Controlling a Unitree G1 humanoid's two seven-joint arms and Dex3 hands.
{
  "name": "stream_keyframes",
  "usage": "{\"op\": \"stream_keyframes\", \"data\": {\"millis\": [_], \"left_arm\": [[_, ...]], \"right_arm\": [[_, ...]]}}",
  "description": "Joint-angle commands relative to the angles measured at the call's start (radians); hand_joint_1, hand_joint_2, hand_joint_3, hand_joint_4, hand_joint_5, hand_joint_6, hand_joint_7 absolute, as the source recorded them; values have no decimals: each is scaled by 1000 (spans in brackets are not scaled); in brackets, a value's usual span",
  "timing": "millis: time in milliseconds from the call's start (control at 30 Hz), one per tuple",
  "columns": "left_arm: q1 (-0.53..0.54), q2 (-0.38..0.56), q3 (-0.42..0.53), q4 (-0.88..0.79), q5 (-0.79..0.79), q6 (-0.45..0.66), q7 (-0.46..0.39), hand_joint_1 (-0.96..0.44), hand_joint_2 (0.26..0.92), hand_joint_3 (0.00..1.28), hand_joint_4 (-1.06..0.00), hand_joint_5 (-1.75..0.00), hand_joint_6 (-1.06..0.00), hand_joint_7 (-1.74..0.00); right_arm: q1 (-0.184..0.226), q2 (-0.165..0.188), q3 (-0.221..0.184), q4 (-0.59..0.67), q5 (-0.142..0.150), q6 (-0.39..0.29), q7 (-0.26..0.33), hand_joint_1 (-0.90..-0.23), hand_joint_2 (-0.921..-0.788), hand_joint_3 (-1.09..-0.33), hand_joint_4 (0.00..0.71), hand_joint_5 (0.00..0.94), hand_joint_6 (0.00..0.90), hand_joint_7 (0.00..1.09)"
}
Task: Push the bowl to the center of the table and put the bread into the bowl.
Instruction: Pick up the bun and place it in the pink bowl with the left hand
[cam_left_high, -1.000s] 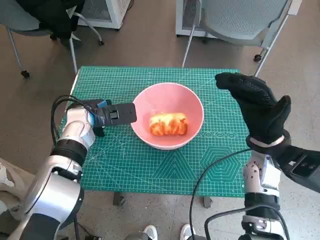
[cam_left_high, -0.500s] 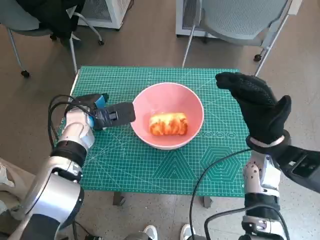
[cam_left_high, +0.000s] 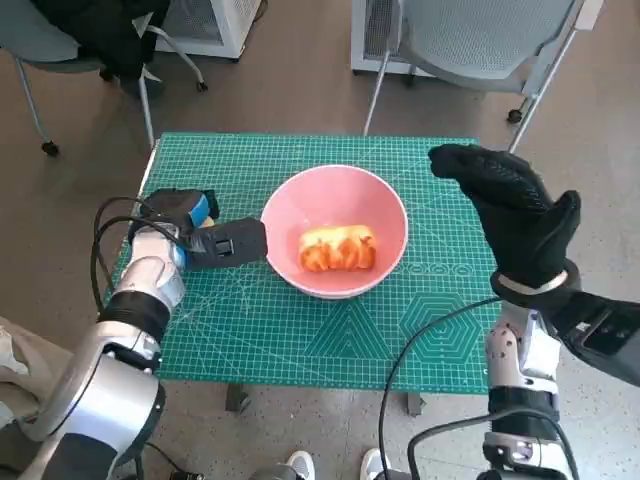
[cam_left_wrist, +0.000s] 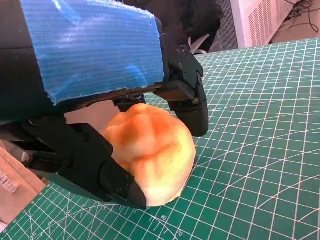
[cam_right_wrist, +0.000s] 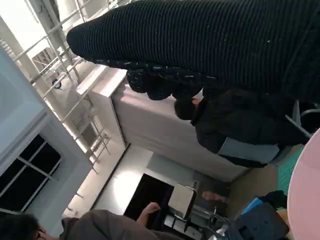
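The pink bowl (cam_left_high: 335, 172) stands near the middle of the green cutting mat (cam_left_high: 300, 330), with a golden bread roll (cam_left_high: 337, 248) lying inside it. My left hand (cam_left_high: 215, 238) lies low on the mat, its black fingers pointing at the bowl's left side, close to the wall. In the left wrist view a golden bread lump (cam_left_wrist: 150, 150) sits on the mat between that hand's fingers (cam_left_wrist: 187, 95), which are closed on it. My right hand (cam_left_high: 515, 205) hangs raised over the table's right edge, fingers spread, holding nothing.
Chairs stand beyond the far edge: one grey (cam_left_high: 480, 40), one with dark clothing (cam_left_high: 90, 35) at far left. Cables loop beside both forearms. The right wrist view shows the glove (cam_right_wrist: 200, 40), the bowl's pink edge (cam_right_wrist: 307, 190) and a person (cam_right_wrist: 100, 225).
My left hand has slid a little toward the front of the table, its fingertips drawing slightly back from the bowl's left rim. Bowl, bread and right hand have stayed put.
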Motion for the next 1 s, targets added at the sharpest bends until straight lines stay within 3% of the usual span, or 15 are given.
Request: {"op": "stream_keyframes", "data": {"millis": [33, 233, 400, 767, 900, 933, 1000], "left_arm": [[17, 16, 4, 15, -9, 8, -7, 2, 900, 146, -630, -1381, -623, -1025], [12, 16, 6, 12, -14, 22, -12, 4, 912, 146, -609, -1417, -599, -1030], [9, 20, 12, 1, -22, 25, -9, 2, 919, 182, -532, -1348, -528, -1265], [-8, 60, 46, -81, -54, 19, -10, 2, 920, 261, -436, -1423, -437, -1391], [-14, 91, 77, -181, -73, 32, -34, 2, 746, 521, -496, -1420, -502, -1388], [-12, 99, 86, -219, -77, 42, -43, 3, 702, 569, -515, -1483, -574, -1252], [7, 118, 112, -335, -86, 72, -68, 3, 683, 562, -554, -1500, -647, -1111]], "right_arm": [[11, 0, 5, 15, -5, 10, 3, -698, -921, -800, 72, 1, -1, 279], [5, 3, 6, 24, -4, 6, 6, -698, -921, -799, 72, 1, -1, 279], [1, 6, 8, 30, -3, 6, 9, -698, -921, -800, 72, 1, -1, 279], [3, 10, 13, 29, -1, 0, 11, -696, -921, -802, 73, 1, -1, 278], [1, 10, 13, 34, 2, -3, 14, -692, -921, -803, 73, 1, -1, 278], [1, 10, 13, 34, 2, -3, 14, -692, -921, -803, 73, 1, -1, 278], [0, 10, 13, 36, 3, -3, 15, -691, -921, -803, 73, 0, -1, 278]]}}
